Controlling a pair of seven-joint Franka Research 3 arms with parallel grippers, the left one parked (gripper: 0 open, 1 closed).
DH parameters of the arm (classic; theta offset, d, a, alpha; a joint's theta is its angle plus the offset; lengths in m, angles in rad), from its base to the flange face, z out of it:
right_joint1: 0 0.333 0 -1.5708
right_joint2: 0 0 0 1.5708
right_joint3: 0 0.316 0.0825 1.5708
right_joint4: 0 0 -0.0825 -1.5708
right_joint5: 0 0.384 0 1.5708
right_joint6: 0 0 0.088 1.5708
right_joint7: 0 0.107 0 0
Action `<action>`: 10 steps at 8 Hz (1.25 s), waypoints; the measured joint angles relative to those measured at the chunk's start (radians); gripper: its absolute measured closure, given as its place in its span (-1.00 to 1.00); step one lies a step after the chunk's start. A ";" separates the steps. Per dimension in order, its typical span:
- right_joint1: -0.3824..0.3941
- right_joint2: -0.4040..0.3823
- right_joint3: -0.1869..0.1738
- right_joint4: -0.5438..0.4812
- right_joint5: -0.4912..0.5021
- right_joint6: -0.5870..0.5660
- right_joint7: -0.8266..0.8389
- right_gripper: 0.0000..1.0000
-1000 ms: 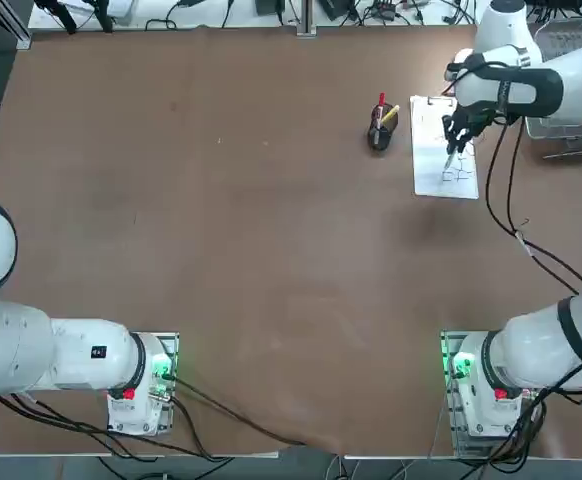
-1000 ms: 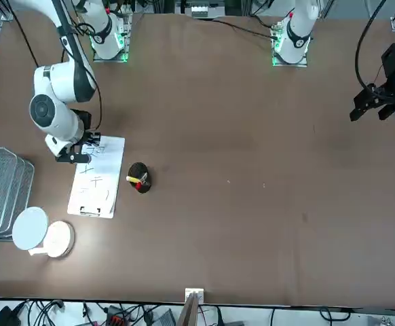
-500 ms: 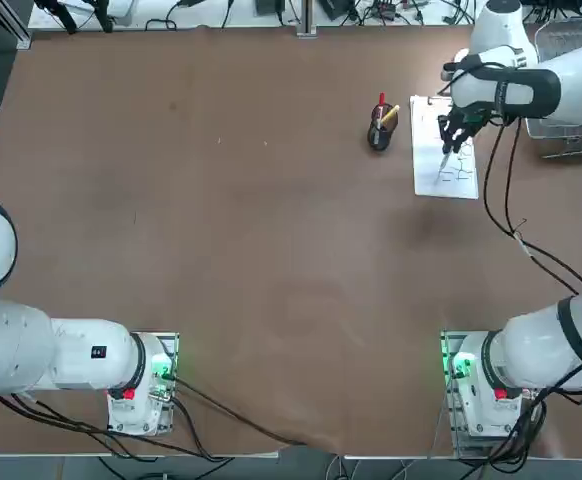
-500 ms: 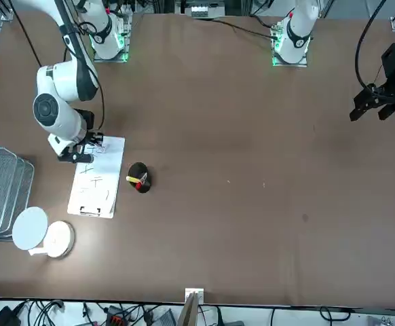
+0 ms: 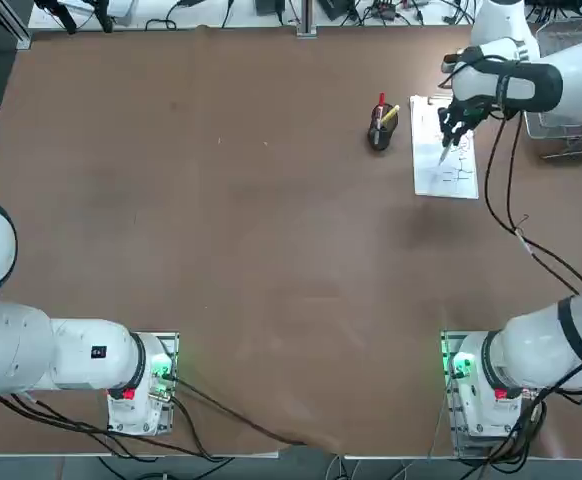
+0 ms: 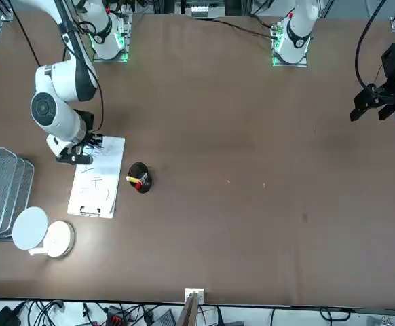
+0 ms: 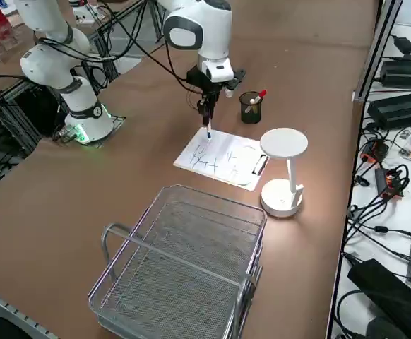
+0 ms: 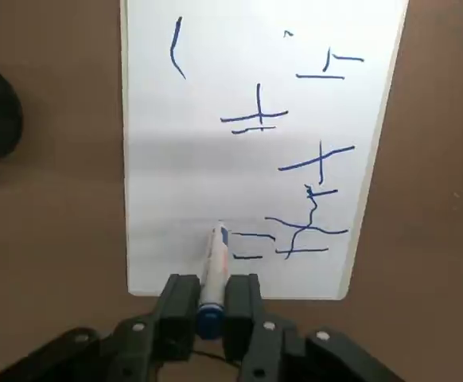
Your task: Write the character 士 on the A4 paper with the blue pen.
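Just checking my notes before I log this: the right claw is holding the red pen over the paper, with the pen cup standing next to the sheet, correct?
Not quite. The pen in the right claw is blue, not red, as the right wrist view shows. The red pen is in the pen cup. The rest holds: the claw is over the paper, and the cup stands next to the sheet.

A wide brown table (image 5: 251,250) filled the room's middle. Beyond its edges ran tangled black cables (image 7: 382,169) and power bricks (image 7: 403,109) on a pale tabletop.
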 joint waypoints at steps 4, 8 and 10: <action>-0.001 0.001 -0.007 0.013 -0.042 -0.006 -0.065 0.60; -0.004 0.010 -0.024 0.013 -0.121 -0.006 -0.088 0.60; -0.003 0.015 -0.024 0.013 -0.173 -0.007 -0.125 0.60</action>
